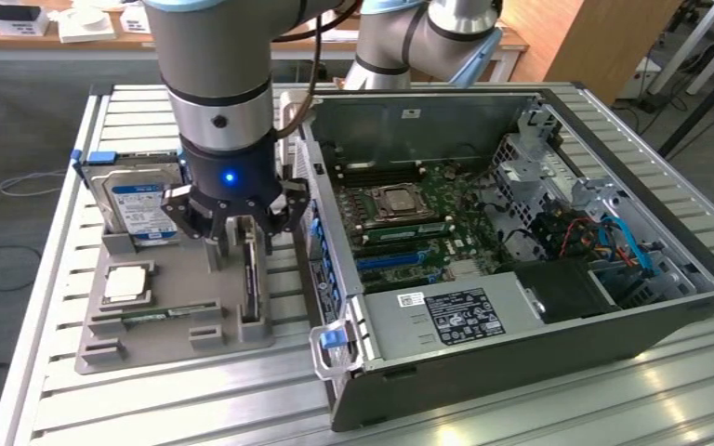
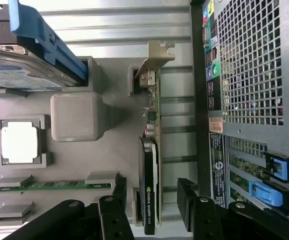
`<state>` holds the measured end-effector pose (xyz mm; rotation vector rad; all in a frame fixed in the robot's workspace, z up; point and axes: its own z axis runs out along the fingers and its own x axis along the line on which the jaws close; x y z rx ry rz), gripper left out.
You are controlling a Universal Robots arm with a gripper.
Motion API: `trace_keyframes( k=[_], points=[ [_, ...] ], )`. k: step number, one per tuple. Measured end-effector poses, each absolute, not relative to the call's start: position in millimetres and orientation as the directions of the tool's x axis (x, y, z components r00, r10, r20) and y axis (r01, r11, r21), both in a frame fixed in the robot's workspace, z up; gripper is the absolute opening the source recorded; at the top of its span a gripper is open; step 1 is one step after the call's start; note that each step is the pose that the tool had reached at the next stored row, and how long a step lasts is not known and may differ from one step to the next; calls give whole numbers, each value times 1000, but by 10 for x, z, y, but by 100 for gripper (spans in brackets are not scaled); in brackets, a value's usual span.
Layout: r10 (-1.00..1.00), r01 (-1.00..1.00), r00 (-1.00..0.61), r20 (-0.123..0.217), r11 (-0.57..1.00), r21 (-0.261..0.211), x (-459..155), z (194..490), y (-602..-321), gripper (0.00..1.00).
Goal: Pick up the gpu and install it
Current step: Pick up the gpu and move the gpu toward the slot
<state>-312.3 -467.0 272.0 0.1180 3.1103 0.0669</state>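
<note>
Gripper (image 1: 239, 249) with fingers spread apart, straddling the gpu (image 2: 149, 170) without touching it. The card stands on edge in the grey holder (image 1: 178, 279), beside the open computer case (image 1: 494, 372).

Bright even light gives glare on the table (image 1: 661, 395), burns the chip (image 2: 18, 142) white in the wrist view, and leaves soft shadows in the case (image 1: 419, 121).

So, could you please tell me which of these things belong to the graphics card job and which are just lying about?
In the job: graphics card, open gripper astride it, computer case.
Lying about: hard drive, processor chip, memory stick.
</note>
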Motion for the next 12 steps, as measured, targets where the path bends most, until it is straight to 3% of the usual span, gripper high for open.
trace_keyframes(
  k=[12],
  points=[
    [76, 75, -997, -27, 996, 44, -3126, 2502, -4669, 53]
  ],
)
